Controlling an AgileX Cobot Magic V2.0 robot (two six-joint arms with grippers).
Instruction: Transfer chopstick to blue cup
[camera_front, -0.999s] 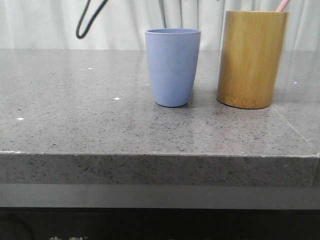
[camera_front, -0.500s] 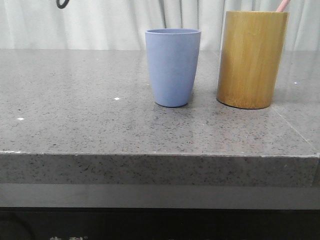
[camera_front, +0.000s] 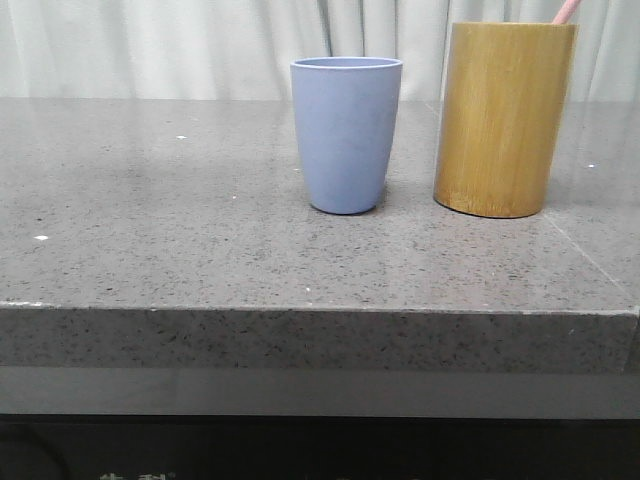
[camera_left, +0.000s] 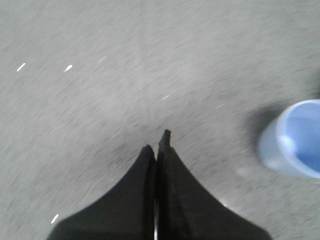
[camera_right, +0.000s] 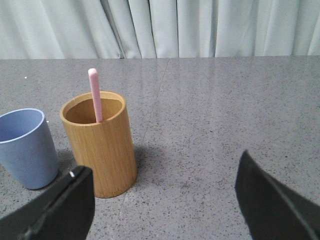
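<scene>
Pink and thin, the chopstick (camera_right: 94, 95) stands inside the bamboo holder (camera_right: 102, 148), leaning on the holder's inner wall with its top end poking above the rim; in the front view we see just that tip (camera_front: 566, 11) over the holder (camera_front: 503, 119). The holder sits toward the right edge of the grey speckled desk (camera_front: 200, 250), with the blue cup (camera_front: 345, 133) just beside it on its left, the two apart and both upright. Our right gripper (camera_right: 165, 195) is spread wide and holds nothing; the holder and chopstick lie ahead of it, nearer its left finger (camera_right: 60, 210), and well apart from the fingertips. Our left gripper (camera_left: 157, 150) hangs over bare desk with its jaws pressed together and nothing between them; that view is blurred. The blue cup (camera_left: 295, 140) lies off to one side of it, its open mouth empty, well apart from the fingers
</scene>
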